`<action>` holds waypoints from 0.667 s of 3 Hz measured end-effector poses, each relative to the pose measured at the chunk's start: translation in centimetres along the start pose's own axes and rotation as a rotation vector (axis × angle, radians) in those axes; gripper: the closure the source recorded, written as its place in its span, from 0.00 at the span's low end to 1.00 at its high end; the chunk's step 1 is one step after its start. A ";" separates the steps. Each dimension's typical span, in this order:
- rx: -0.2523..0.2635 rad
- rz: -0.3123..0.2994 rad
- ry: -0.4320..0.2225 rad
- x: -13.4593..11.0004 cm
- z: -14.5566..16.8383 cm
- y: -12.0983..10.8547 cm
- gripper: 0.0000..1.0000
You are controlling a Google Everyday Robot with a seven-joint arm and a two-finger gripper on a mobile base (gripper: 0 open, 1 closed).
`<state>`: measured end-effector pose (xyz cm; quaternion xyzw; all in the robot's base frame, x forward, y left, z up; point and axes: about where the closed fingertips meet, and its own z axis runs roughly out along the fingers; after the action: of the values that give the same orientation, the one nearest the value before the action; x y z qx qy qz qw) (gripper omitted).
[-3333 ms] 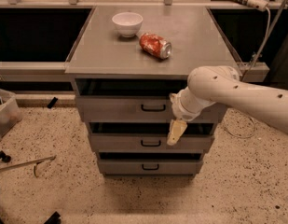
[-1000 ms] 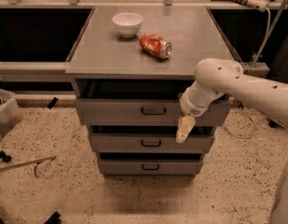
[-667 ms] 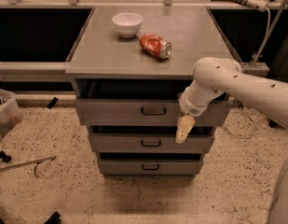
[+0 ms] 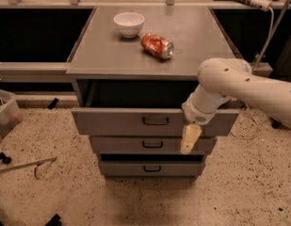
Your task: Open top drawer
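The top drawer (image 4: 112,122) is a wide grey metal front with a small black loop handle (image 4: 155,121). It stands pulled out a little from the cabinet, with a dark gap above it. My gripper (image 4: 189,139) is cream-coloured and hangs down off my white arm (image 4: 230,81). It is in front of the right part of the top drawer's front, to the right of the handle, and its tip reaches over the middle drawer (image 4: 117,145).
A white bowl (image 4: 129,22) and a red can (image 4: 157,45) on its side sit on the cabinet top (image 4: 197,36). The bottom drawer (image 4: 121,167) is shut. A plastic bin (image 4: 4,117) stands at the left; a cable (image 4: 265,41) hangs at the right.
The top drawer's front has come further out toward the camera and the dark gap above it is wider. My arm and gripper have shifted slightly right and toward the camera.
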<state>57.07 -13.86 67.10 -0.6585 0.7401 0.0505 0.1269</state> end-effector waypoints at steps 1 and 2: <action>-0.031 0.020 -0.019 0.4 -1.1 4.2 0.00; -0.031 0.020 -0.019 0.4 -1.1 4.2 0.00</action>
<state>52.77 -13.94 67.70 -0.6525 0.7445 0.0692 0.1231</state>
